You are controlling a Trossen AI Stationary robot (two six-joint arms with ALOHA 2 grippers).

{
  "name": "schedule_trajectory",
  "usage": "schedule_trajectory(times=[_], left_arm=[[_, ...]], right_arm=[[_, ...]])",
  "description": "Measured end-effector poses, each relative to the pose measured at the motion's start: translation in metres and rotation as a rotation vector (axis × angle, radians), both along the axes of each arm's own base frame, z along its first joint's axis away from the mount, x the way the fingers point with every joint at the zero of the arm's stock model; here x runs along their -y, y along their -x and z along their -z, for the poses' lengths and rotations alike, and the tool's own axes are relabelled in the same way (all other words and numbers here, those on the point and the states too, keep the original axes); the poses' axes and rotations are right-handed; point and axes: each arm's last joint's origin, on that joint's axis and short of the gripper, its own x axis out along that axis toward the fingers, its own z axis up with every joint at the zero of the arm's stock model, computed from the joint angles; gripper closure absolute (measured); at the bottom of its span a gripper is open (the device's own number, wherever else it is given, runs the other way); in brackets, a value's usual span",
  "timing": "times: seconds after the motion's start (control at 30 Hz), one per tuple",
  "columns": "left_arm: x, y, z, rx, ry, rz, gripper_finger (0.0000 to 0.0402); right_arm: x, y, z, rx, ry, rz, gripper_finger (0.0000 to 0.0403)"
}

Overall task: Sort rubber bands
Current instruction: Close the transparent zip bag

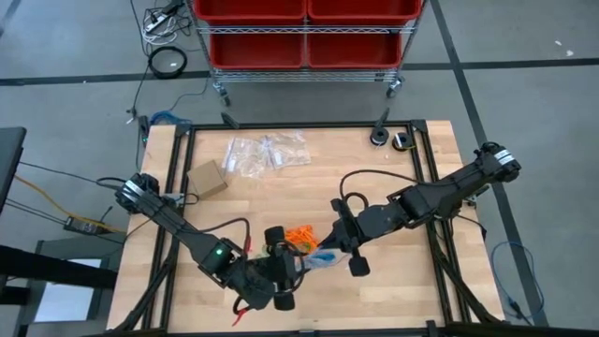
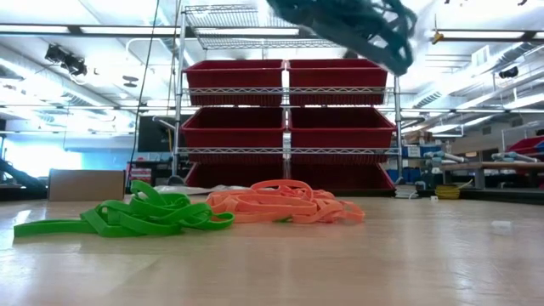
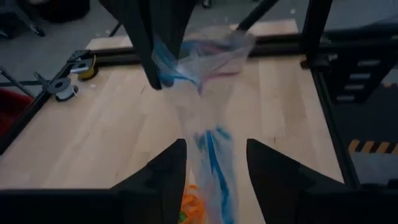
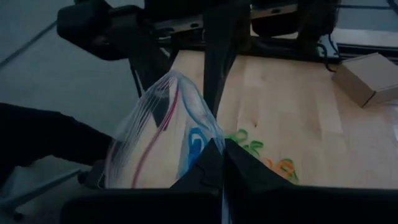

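Note:
A clear plastic bag (image 3: 208, 134) with blue rubber bands inside hangs in the air between my two grippers. My right gripper (image 4: 219, 152) is shut on it. My left gripper (image 3: 216, 165) is open; its fingers stand on either side of the bag's lower part, and I cannot tell whether they touch it. On the table below lie a pile of orange rubber bands (image 2: 285, 204) and a pile of green rubber bands (image 2: 140, 217). In the high view the bag (image 1: 320, 259) shows between the grippers, next to the orange bands (image 1: 299, 234). My right gripper pinches the bag's edge (image 4: 208, 138) between its two shut fingers, close to the pink zip line. The fingers slant downward, coming from the table's right side. The bag spreads out from the fingertips and hangs clear of the table, reaching down between the left gripper's fingers.
A cardboard box (image 1: 208, 178) and several clear bags (image 1: 267, 152) lie at the far left of the table. Two tape rolls (image 1: 388, 138) sit at the far right. A wheeled rack of red bins (image 1: 304, 33) stands beyond the far edge.

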Motion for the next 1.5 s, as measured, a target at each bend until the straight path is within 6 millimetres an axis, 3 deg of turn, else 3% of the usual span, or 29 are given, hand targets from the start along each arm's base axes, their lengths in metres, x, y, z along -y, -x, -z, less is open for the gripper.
schedule_trajectory(times=[0.5, 0.73, 1.03, 1.5], left_arm=[[0.0, -0.005, -0.01, 0.097, -0.038, -0.029, 0.0234], [0.0, -0.005, -0.012, 0.104, -0.055, -0.016, 0.0287], [0.0, -0.005, -0.011, 0.089, -0.101, 0.012, 0.0392], [0.006, 0.006, -0.011, 0.058, -0.205, -0.013, 0.04]], right_arm=[[0.002, 0.001, 0.002, -0.028, -0.019, -0.005, 0.0403], [0.002, 0.001, 0.002, -0.028, -0.019, -0.005, 0.0403], [0.002, 0.001, 0.002, -0.029, -0.019, -0.004, 0.0403], [0.007, 0.008, -0.002, -0.03, 0.03, 0.039, 0.0387]])
